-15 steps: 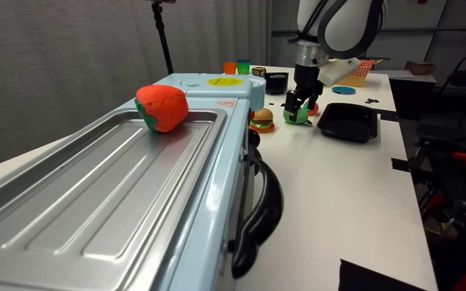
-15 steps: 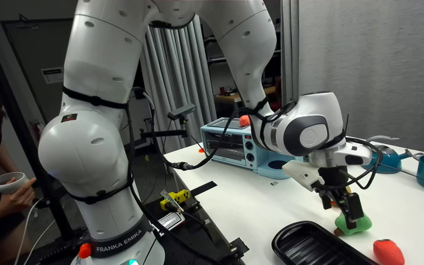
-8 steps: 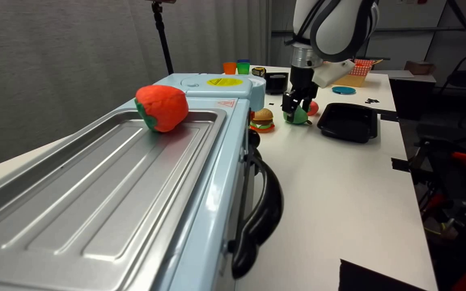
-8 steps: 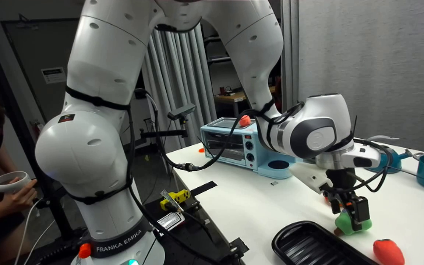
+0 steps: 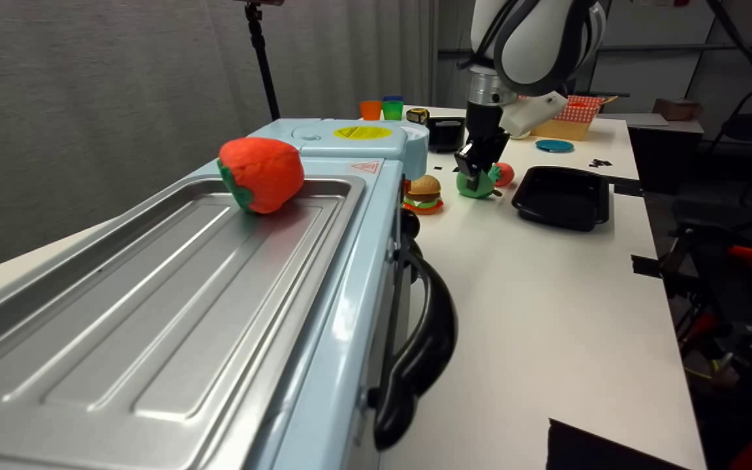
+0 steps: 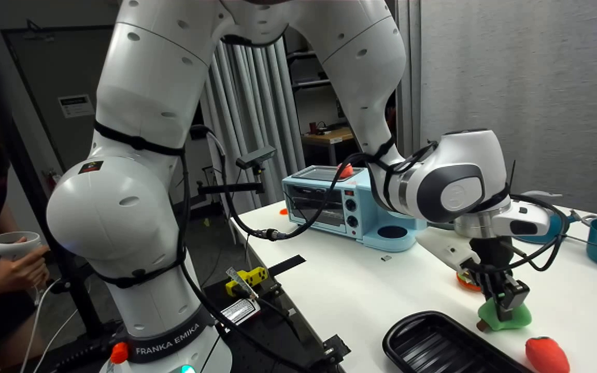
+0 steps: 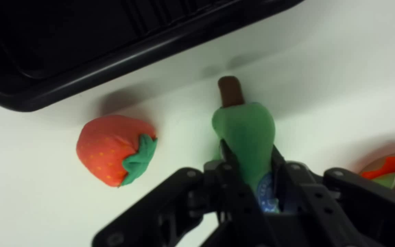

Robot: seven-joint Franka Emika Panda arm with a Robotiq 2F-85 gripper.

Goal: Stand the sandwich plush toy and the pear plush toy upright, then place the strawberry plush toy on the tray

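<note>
while strawberry (image 7: 106, 149) lies beside tray (image 7: 142, 55), pan (image 5: 154, 313) holds red-orange toy (image 5: 265, 175)

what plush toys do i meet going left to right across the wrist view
The strawberry, the pear, the sandwich, which the right edge cuts off.

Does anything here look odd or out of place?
Yes: the pear lies on its side, stem toward the tray, pinched in the gripper, though pears normally sit stem up. A big red toy also rests atop the oven, an odd spot for something soft. No spill shows.
</note>
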